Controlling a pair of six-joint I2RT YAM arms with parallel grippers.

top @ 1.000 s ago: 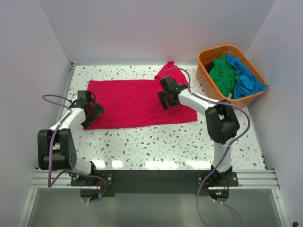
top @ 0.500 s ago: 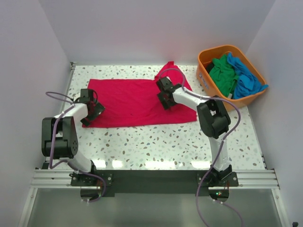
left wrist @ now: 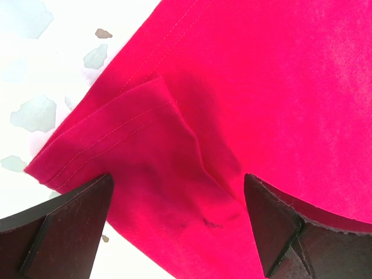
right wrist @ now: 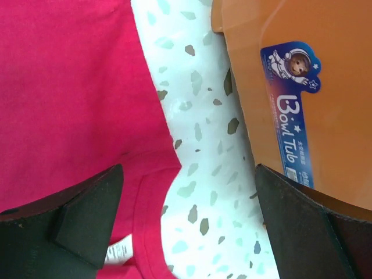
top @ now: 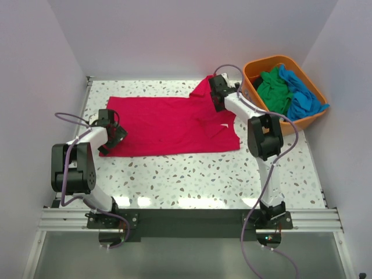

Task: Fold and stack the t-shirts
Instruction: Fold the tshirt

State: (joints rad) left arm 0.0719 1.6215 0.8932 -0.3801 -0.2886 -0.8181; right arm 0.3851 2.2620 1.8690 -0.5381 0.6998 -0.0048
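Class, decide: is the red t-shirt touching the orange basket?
Apart. The right wrist view shows a strip of speckled table between the red t-shirt and the orange basket.

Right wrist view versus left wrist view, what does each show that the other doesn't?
Only the right wrist: the wall of the orange basket with a blue sticker, and the neckline of the red t-shirt with its white label. Only the left wrist: a folded, stitched corner of that shirt. Both: the shirt on the speckled table, seen between open jaws.
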